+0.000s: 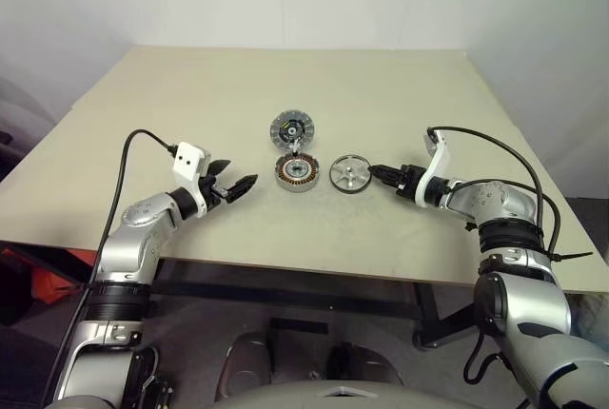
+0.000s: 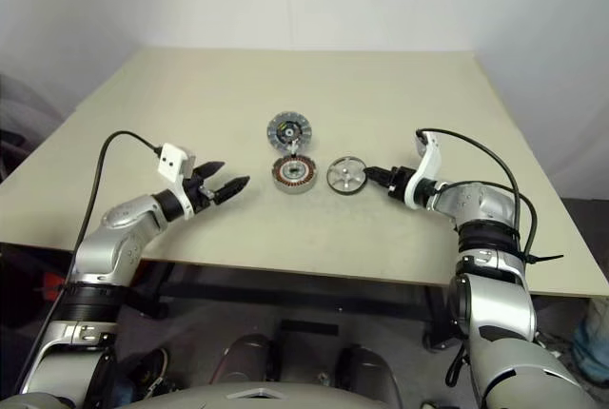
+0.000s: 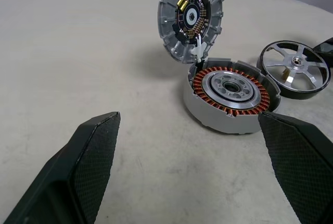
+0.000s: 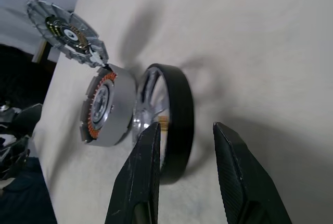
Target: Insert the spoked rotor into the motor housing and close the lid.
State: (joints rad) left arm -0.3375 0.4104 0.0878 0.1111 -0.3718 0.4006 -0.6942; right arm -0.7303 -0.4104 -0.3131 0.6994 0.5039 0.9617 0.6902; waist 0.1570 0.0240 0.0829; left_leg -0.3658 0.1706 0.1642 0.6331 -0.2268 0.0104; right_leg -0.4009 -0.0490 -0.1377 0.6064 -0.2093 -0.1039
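Silver spoked rotor (image 1: pixel 349 173) lies flat on the bench (image 1: pixel 428 86), at three o'clock of the motor housing (image 1: pixel 296 172), lid (image 1: pixel 292 129) open at twelve. Right end effector (image 1: pixel 375 172) straddles its rim, part-open, not yet clamped; left end effector (image 1: pixel 236 181) gapes wide, empty. A thin rim pinch could slip or shove the rotor into the housing.

Spoked rotor (image 3: pixel 295 70) shiny metal; motor housing (image 3: pixel 229 96) matt grey; table (image 1: pixel 190 95) matt beige.

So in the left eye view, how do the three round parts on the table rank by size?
1. Motor housing, slightly the largest.
2. Lid and spoked rotor: too alike to rank; the lid sits farther from the camera.
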